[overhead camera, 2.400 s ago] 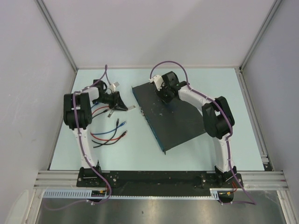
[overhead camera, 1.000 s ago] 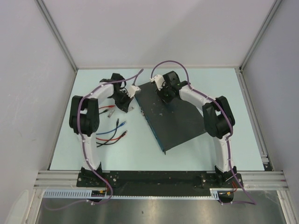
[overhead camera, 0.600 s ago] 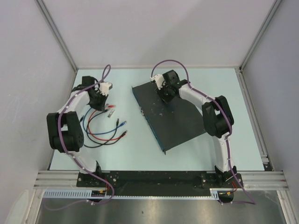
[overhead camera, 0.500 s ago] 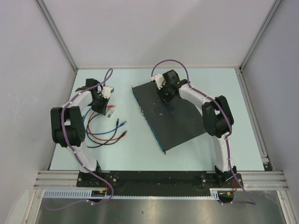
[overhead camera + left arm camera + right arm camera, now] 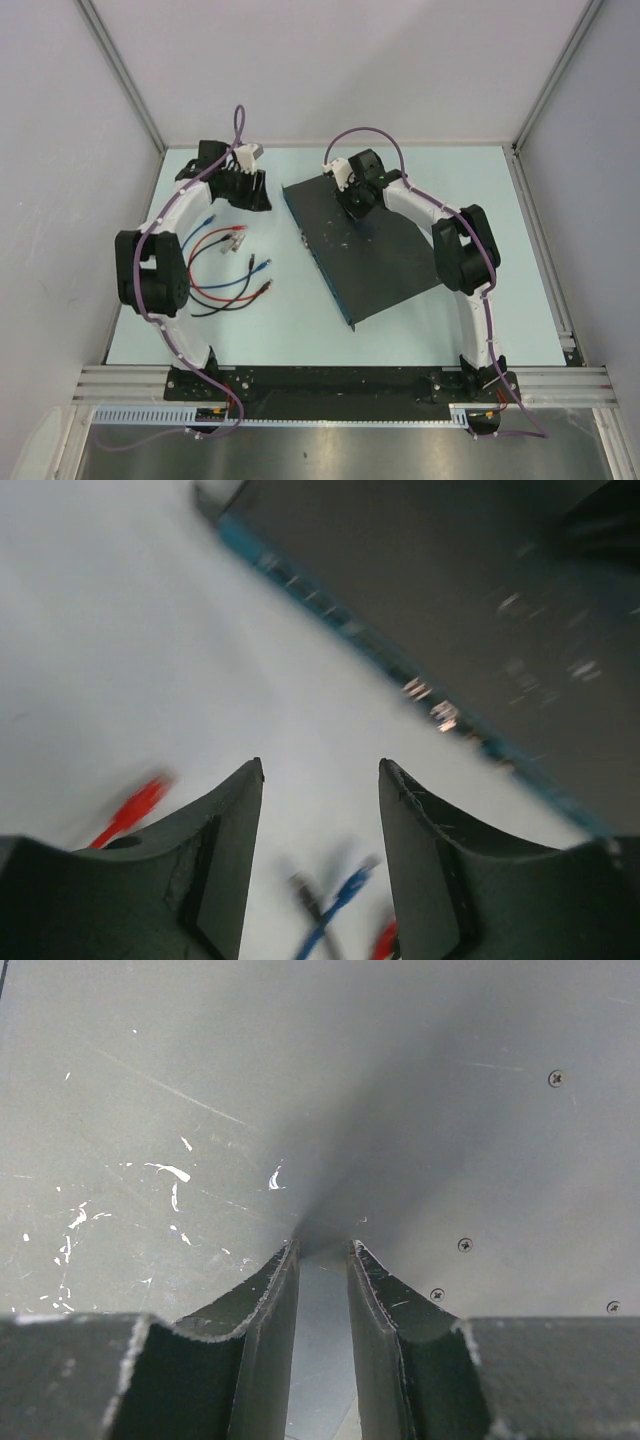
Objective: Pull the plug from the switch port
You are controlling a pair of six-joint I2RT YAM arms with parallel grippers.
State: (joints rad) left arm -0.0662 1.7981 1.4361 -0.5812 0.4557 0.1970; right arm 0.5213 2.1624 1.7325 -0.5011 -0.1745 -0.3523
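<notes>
Right hand (image 5: 322,1245) is set tip-down on the switch (image 5: 200,1080), likely so the box cannot slide. Its fingers are held close with a thin gap, and nothing is pinched. Under it the switch is flat, dark, hard metal with pale scratches. Its blue socket edge (image 5: 340,630) is seen ahead of the left hand (image 5: 320,765), which is spread and empty. No plug can be made out there, as that view is blurred. Thin red and blue cables (image 5: 225,270) are seen loose on the pale desk (image 5: 300,330) near that hand.

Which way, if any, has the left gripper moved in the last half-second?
Yes. The left gripper moved rightward and away from the arm bases, nearer the switch.
</notes>
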